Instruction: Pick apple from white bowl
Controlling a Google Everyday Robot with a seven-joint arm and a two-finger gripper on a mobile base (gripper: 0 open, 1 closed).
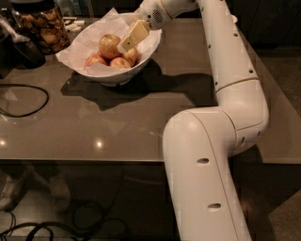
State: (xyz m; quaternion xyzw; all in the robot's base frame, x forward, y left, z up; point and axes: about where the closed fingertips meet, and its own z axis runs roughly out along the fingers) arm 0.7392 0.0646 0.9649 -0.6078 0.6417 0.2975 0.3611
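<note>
- The gripper (pixel 126 44) is down inside the white bowl (pixel 137 70), just to the right of the apple (pixel 109 45). It is at the fruit's side and looks to be touching it or nearly so. It is wide open, not clamped on the apple.
- The apple, pale with a pink blush, sits highest in the bowl on top of the smaller apples (pixel 120 62), all bedded in crinkled white paper (pixel 82 44).
- The step in hand looks like the end of the approach: the tool is at the fruit, but not yet closed on it.
- The next move calls for a firm grip across the apple's width, then a straight lift clear of the slanted rim without dragging the paper or rolling the smaller fruit.
- The wrist (pixel 160 12) angles downward and leftward into the bowl from its far right side.
- The arm (pixel 225 56) reaches over the table (pixel 141 122) from the right, bending at a large elbow (pixel 244 108) before dropping to the thick lower link in the foreground.
- A jar (pixel 42 26) stands to the left of the bowl, and a black cable (pixel 26 101) loops on the tabletop.
</note>
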